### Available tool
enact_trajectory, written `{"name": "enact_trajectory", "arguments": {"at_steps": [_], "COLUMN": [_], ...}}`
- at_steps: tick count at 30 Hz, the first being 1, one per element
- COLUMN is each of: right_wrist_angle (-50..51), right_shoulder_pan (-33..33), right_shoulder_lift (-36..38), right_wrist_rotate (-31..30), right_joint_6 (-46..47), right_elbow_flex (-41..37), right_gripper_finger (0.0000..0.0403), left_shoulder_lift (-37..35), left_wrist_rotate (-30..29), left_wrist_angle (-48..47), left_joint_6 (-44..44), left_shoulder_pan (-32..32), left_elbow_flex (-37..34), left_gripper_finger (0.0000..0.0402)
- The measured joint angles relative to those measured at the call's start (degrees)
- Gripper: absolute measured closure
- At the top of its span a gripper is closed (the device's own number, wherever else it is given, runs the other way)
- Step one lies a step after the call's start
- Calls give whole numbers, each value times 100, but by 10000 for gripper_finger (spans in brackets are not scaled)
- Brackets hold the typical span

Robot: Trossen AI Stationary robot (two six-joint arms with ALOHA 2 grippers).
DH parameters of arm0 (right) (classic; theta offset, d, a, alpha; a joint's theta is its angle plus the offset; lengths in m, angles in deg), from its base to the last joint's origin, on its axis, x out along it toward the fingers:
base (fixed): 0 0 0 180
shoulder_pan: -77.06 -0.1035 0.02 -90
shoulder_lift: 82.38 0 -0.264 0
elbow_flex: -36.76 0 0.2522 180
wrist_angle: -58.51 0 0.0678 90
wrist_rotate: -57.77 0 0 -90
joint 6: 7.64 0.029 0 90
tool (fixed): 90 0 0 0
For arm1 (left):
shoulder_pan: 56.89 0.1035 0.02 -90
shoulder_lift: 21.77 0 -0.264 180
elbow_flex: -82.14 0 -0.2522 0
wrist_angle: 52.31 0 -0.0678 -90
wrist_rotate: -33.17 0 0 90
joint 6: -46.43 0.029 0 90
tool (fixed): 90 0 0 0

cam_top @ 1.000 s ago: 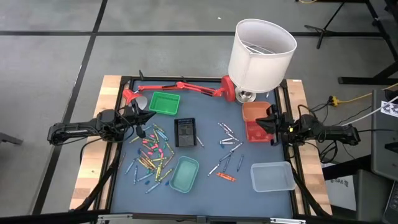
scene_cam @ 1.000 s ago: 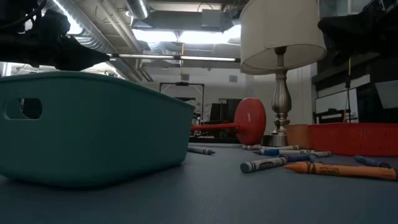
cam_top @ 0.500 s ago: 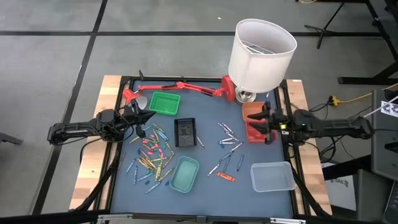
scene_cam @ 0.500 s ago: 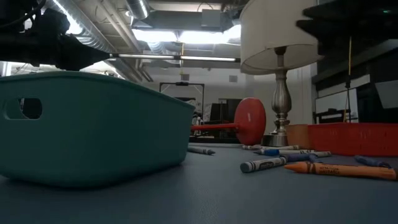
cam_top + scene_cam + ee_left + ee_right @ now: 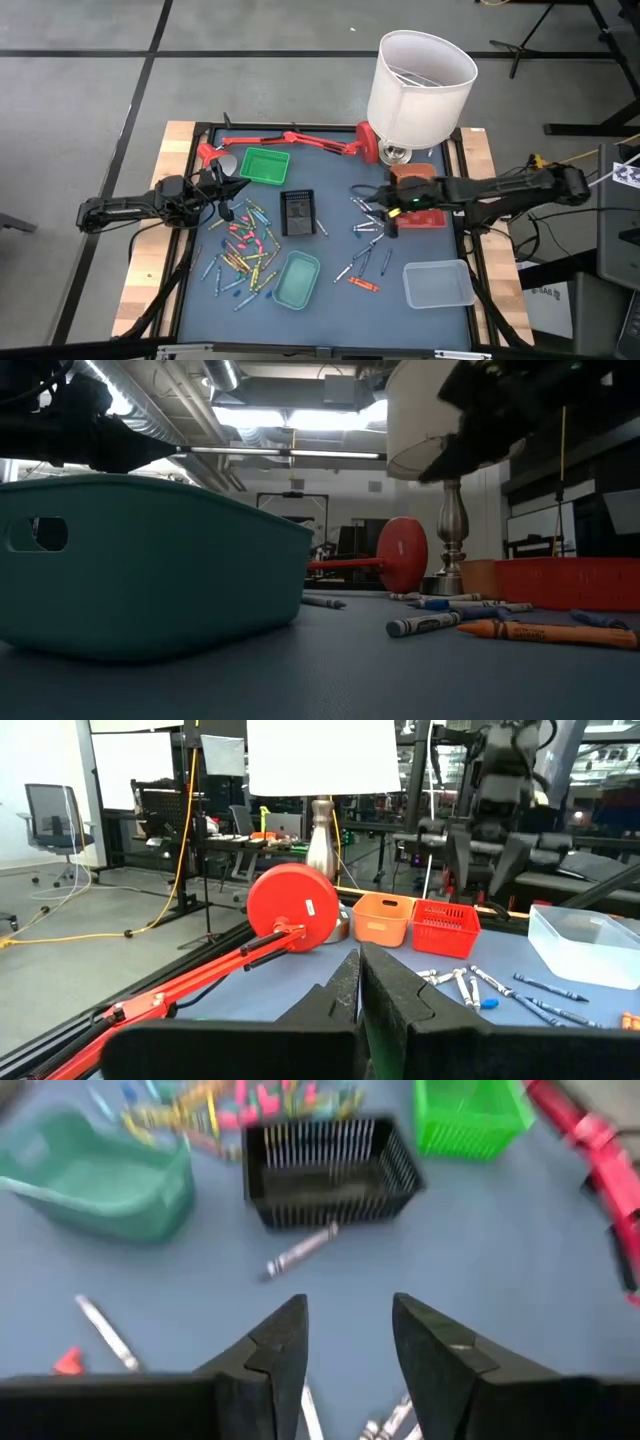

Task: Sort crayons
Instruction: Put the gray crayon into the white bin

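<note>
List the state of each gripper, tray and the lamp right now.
Right gripper: open, empty, above the mat near the loose crayons.
Left gripper: shut, at the mat's left side.
Green tray: upright.
Black tray: upright; contents cannot be told.
Teal tray: upright, looks empty.
Clear tray: upright, looks empty.
Lamp: standing upright.

Lab: ceiling ducts [image 5: 150, 420], office chair [image 5: 50, 820].
</note>
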Motion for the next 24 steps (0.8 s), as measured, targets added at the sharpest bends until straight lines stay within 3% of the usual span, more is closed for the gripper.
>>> {"name": "enact_trajectory", "arguments": {"at_steps": [10,24], "right_wrist_angle": [202,744], "right_shoulder_pan": [0,0], "right_shoulder_lift": [-1621,-2391], "right_wrist_rotate": [33,-15], "right_joint_6": [-284,-284], "right_elbow_flex": [301,301], "right_gripper_finger": [255,256], "left_shoulder_lift": [0,-1], "left_wrist_rotate": [0,0], "left_wrist_angle": [-4,-11], "left_joint_6": [0,0], "left_shoulder_pan": [0,0], "left_elbow_flex": [0,0], "left_gripper_finger": [401,401]}}
